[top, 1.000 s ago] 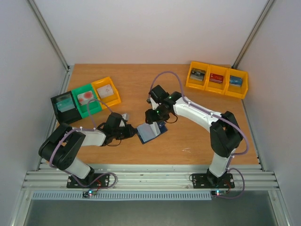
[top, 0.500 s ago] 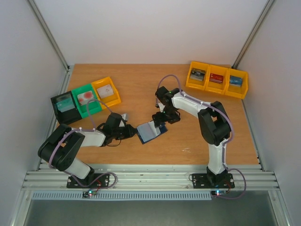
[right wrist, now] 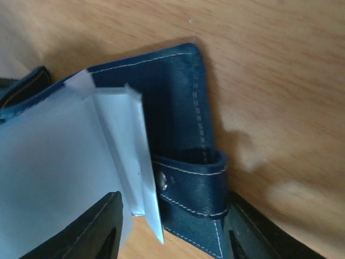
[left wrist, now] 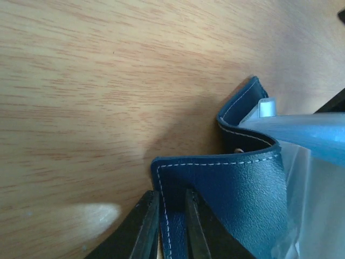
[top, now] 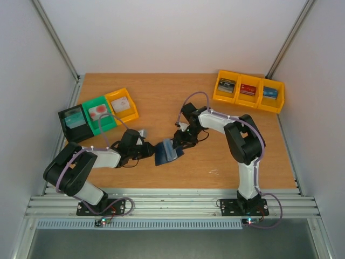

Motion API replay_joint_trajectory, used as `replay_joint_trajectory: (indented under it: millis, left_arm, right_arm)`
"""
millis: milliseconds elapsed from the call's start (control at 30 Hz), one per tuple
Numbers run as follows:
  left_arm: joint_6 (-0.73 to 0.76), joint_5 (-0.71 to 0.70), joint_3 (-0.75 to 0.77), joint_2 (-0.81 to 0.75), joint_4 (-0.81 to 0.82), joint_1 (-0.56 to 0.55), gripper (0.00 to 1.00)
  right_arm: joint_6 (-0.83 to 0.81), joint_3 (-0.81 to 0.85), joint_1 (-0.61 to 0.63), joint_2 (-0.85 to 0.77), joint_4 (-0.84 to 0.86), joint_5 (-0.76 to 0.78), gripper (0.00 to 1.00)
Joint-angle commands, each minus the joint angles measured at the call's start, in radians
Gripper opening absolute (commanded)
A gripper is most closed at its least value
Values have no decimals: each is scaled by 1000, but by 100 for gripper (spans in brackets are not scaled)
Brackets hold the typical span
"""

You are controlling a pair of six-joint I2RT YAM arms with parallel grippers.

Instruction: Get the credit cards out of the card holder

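The card holder [top: 165,152] is a navy bifold wallet on the table between the arms, partly folded. My left gripper [top: 153,152] is shut on its left edge; in the left wrist view the fingers [left wrist: 144,226] pinch the stitched navy flap [left wrist: 237,189]. My right gripper [top: 181,139] is open at the wallet's right end. In the right wrist view its jaws [right wrist: 172,237] straddle the snap strap [right wrist: 188,186] and pale grey leaves or cards [right wrist: 59,162] sticking out of the wallet [right wrist: 172,91]. A pale edge also shows in the left wrist view [left wrist: 302,135]. No red or black card is in the wrist views.
A black bin [top: 71,123], a green bin [top: 97,114] and a yellow bin [top: 121,105] stand at the left. A row of three yellow bins [top: 249,90] with small items stands at the back right. Grey walls close in the table.
My right gripper has come down and left onto the wallet's right end. The wallet has shifted a little left and folded up, showing more navy outside. The left gripper keeps its hold.
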Motion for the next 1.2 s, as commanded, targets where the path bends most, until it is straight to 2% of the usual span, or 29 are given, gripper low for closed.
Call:
replay_joint_trajectory:
  millis: [0,167,267,433,533,667,767,833,967,1167]
  left_arm:
    - [26,-17,-17,15,32,-10,16]
    - [26,-10,-21,10,42,-10,18]
    - [24,33,-21,-5,73,-10,26]
    - [22,121,-18,-34,141,-10,44]
    - [31,169,-20,-50,157,-10,50]
    - [44,146,-16,-73,143,-9,53]
    - [67,70,-15,-86,101,-10,56]
    - [146,47,-7,-103,77,-2,58]
    - [210,145,10,-116,61,19,58]
    - [258,133,34,-128,12,32,60]
  right_arm:
    - [108,-38,33,31,165,-158,51]
    - [130,-47,60,14,230,-217,49]
    - [147,-68,60,0,278,-254,43]
    - [189,-103,61,-1,355,-331,22]
    - [223,-128,58,-32,404,-346,2]
    - [226,-129,49,-86,366,-304,1]
    - [190,-110,37,-125,227,-143,1]
    - [142,-101,31,-156,147,-56,1]
    - [111,-104,24,-215,101,-16,1]
    - [58,-127,26,-274,51,16,1]
